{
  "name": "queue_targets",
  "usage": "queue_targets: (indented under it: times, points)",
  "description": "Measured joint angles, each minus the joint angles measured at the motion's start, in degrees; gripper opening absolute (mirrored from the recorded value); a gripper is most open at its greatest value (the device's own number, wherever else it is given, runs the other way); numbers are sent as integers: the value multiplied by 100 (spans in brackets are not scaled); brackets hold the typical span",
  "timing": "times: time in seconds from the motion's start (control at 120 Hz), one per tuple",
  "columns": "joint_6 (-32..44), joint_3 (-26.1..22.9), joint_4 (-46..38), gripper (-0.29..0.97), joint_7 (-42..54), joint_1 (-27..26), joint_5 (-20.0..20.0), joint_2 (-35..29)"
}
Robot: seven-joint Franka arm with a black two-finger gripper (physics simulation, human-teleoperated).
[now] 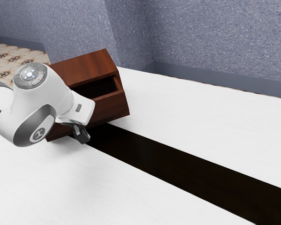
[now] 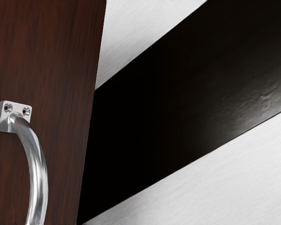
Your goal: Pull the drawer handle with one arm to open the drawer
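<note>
— Though drawn part-way out, not fully open yet: drawer [image 1: 107, 107], at exterior view's upper left, with dark hollow showing between front panel and top of cabinet [image 1: 81, 68].
— Noted. Handle?
— Handle [image 2: 37, 168]: metal bow, fixed to wood front by a small square plate with two screws. Seen close in wrist view, off to one side of hand rather than centred under it. No contact to be made out.
— Gripper?
— Gripper [image 1: 81, 134] low against drawer front, near its bottom edge, close over table [image 1: 201, 108]. Open or closed: cannot tell, being half hidden behind arm [image 1: 37, 108]. Holding handle or not: cannot tell either.
— Progress, then?
— Judged roughly mid-task. Done: reach to drawer front, and some opening, going by that hollow. Left: rest of pull, if full travel wanted. Extent of remaining travel: not readable from either view.
— Anything to watch?
— Grip on handle unconfirmed; worth checking before counting on further pull.
— Surroundings?
— Cabinet on white table, drawer front right beside broad black stripe [image 1: 178, 164] running across table toward exterior view's right. Blue-grey wall [image 1: 215, 33] behind. Patterned floor [image 1: 13, 56] beyond cabinet at far left.
</note>
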Motion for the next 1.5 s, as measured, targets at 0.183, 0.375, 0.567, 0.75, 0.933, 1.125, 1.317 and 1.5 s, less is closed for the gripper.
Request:
queue_targets:
  times: [0.183,0.375,0.567,0.75,0.933,1.125,1.317,1.5]
  points:
    - [32,62,232,68,-41,54,-3,218]
    - [70,139,387,68,-69,72,17,532]
    - [96,133,359,68,-100,54,34,601]
    - [138,101,318,68,-137,49,37,650]
    - [146,61,166,65,-179,39,43,438]
    - [124,-71,55,68,-245,36,42,375]
    - [110,-103,-91,67,-304,36,47,200]
    - [104,-125,-227,67,-356,11,53,37]
